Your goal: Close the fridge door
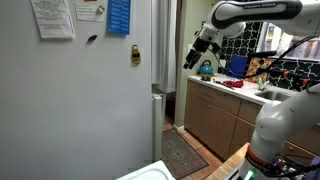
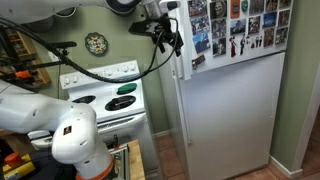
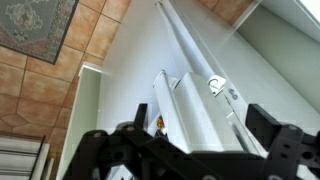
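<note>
The fridge door is the narrow white upright strip at the front edge of the tall pale fridge, and it also shows as the photo-covered upper door. In the wrist view the door fills the middle as white panels, with a gap beside it where a small orange item shows. My gripper hangs in the air just off the door's face and is open. It sits close to the door's edge. In the wrist view its two dark fingers are spread wide with nothing between them.
The fridge's broad side wall carries papers and magnets. A white lower door is below. A counter with wooden cabinets faces the fridge, a rug lies between them. A white stove stands beside the fridge.
</note>
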You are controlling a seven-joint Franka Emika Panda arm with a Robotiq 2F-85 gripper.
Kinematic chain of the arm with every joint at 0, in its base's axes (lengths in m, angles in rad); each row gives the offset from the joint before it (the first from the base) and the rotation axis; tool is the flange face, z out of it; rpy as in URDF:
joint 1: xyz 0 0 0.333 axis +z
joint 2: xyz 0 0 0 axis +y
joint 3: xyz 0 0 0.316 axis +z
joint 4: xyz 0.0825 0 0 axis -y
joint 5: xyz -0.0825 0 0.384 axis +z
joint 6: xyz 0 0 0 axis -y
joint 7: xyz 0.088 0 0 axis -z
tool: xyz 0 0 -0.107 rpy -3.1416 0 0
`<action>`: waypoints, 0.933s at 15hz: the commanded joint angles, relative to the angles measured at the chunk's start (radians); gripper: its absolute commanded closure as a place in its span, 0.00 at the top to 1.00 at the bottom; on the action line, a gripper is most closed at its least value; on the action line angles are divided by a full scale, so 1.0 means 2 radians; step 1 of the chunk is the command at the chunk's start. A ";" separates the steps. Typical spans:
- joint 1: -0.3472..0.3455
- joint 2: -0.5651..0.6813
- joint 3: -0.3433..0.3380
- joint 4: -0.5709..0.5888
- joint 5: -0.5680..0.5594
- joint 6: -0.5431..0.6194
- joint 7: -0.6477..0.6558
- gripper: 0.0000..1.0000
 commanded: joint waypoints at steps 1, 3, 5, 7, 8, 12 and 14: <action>0.031 -0.002 -0.050 0.023 0.011 -0.018 -0.104 1.00; 0.047 0.008 -0.070 0.033 0.025 -0.012 -0.157 1.00; 0.063 0.021 -0.087 0.041 0.047 -0.009 -0.208 1.00; 0.076 0.035 -0.101 0.051 0.072 -0.010 -0.260 1.00; 0.079 0.043 -0.106 0.057 0.083 -0.013 -0.286 1.00; 0.078 0.070 -0.120 0.078 0.121 -0.026 -0.380 1.00; 0.074 0.085 -0.122 0.089 0.141 -0.033 -0.422 1.00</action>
